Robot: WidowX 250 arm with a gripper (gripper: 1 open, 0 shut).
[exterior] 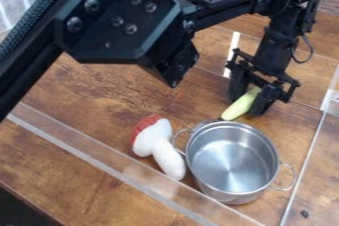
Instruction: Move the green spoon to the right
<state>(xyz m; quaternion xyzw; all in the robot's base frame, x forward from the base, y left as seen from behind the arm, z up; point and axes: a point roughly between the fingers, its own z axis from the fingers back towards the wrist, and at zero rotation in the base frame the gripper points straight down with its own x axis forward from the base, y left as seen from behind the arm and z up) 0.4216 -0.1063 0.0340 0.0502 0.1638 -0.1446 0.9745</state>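
The green spoon [241, 107] lies on the wooden table at the right, its yellow-green handle slanting up to the right. My gripper [256, 93] points steeply down over the spoon's upper end, with one black finger [236, 77] to its left and the other to its right. The jaws stand apart around the spoon, and its upper end is hidden between them. I cannot tell whether either finger touches it.
A shiny metal pot [196, 143] stands in front of the spoon. A white mushroom toy with a red cap [161, 147] lies to the pot's left. A large black arm segment [126, 27] fills the upper left foreground. A clear barrier [79, 141] runs along the table's front.
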